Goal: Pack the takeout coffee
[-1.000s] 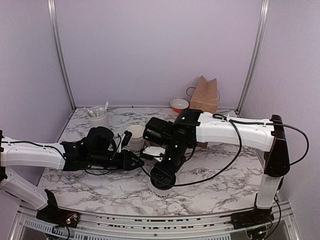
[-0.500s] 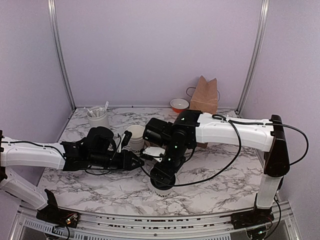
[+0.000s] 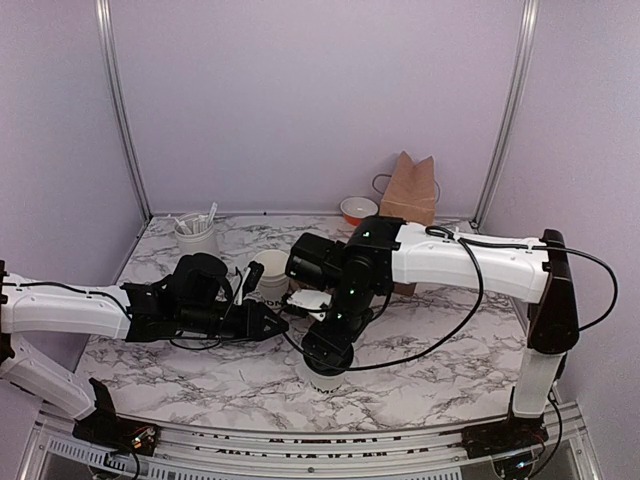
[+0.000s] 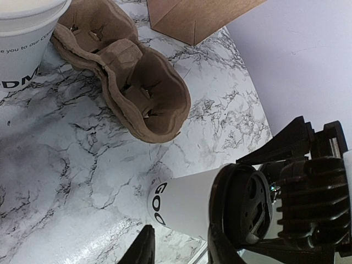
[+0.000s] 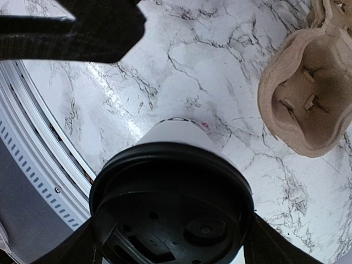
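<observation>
The takeout coffee (image 3: pixel 324 379), a white cup with dark lettering and a black lid, stands near the table's front edge. My right gripper (image 3: pixel 330 350) comes down on it from above and is shut on its lid. In the right wrist view the lid (image 5: pixel 170 203) fills the space between the two fingers (image 5: pixel 82 247). My left gripper (image 3: pixel 275 323) is open and empty, just left of the cup. In the left wrist view my right gripper is seen shut on the cup's lid.
A lidless white cup (image 3: pixel 270 275) stands behind the left gripper. A brown pulp cup carrier (image 4: pixel 126 71) lies beside it. A utensil holder (image 3: pixel 196 235) is at the back left. An orange bowl (image 3: pixel 358 210) and a brown paper bag (image 3: pixel 408 190) are at the back.
The right arm has shifted very slightly away from the front edge, still on the lidded cup. The left arm has not moved.
</observation>
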Motion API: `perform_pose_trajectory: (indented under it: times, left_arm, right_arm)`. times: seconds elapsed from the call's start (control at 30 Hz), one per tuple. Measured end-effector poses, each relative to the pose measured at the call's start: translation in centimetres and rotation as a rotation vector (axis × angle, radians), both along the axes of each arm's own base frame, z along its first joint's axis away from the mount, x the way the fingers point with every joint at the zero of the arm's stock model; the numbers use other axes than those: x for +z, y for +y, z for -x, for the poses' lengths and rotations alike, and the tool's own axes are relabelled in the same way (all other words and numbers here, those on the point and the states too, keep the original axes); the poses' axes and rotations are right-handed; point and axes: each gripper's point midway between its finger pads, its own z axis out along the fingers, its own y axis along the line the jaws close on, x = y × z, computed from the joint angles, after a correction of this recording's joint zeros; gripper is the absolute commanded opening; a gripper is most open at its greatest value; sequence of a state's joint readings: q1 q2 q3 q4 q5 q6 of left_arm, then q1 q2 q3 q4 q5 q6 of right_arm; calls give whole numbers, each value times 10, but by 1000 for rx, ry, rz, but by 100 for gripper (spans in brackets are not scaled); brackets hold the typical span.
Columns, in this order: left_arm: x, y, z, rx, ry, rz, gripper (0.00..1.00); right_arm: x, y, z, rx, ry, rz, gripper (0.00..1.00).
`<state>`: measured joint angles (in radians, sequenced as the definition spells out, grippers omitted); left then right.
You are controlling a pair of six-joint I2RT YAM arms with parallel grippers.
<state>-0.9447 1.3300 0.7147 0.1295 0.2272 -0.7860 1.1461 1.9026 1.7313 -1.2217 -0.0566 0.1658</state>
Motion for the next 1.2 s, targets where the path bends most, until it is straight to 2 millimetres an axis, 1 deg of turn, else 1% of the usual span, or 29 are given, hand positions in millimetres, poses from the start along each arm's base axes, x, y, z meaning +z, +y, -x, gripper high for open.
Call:
perform_pose_trajectory:
  times: [0.23, 0.6, 0.77, 0.9, 1.1, 1.2]
  left_arm:
    - [0, 0, 0, 1, 0, 0, 34]
    - [0, 0, 0, 1, 0, 0, 35]
    - [0, 0, 1, -3, 0, 0, 37]
    - [-2, -4, 6, -26, 0, -4, 39]
    - [-15, -11, 16, -60, 25, -30, 40]
    - [-13, -13, 17, -68, 23, -26, 41]
  right_arm:
    - [-5, -2, 0, 0, 0, 9, 83]
    - [-5, -1, -1, -2, -4, 8, 84]
    - [-5, -2, -2, -12, -10, 13, 85]
    - [-5, -3, -3, -23, -14, 16, 85]
    - [-5, -4, -4, -30, -19, 19, 87]
    - [-5, -4, -5, -32, -24, 23, 88]
